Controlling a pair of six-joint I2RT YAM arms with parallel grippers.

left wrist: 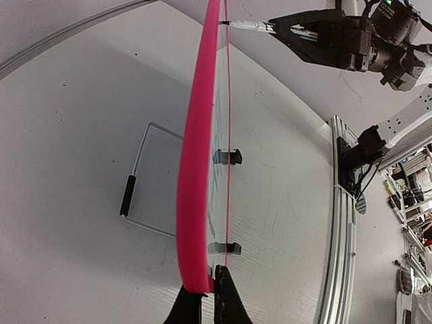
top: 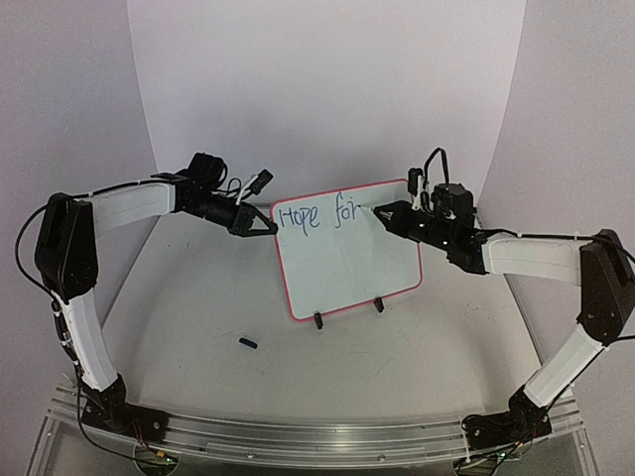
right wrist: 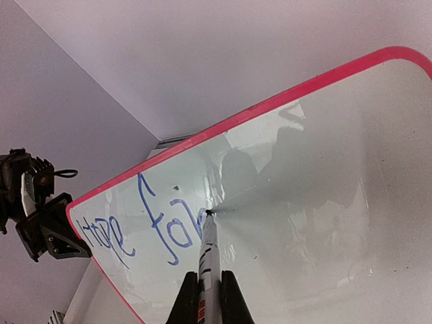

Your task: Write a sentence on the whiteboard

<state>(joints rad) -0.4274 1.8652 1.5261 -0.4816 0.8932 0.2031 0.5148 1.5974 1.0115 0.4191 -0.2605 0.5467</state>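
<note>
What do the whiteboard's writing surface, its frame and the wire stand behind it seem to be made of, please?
Whiteboard surface: smooth and glossy, probably a coated or enamelled sheet; it shows dim reflections. Frame: matte pink-red, likely plastic or rubber, with a rounded moulded edge. Wire stand: thin bent rod, probably metal, with a black sleeve.

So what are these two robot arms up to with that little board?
They are writing on it. The left arm steadies the standing red-framed whiteboard, jaws shut on its side edge. The right arm grips a marker in its jaws, tip touching the board. The blue words read "Hope for"; the rest is blank. A small black piece, perhaps the marker's cap, lies on the table.
</note>
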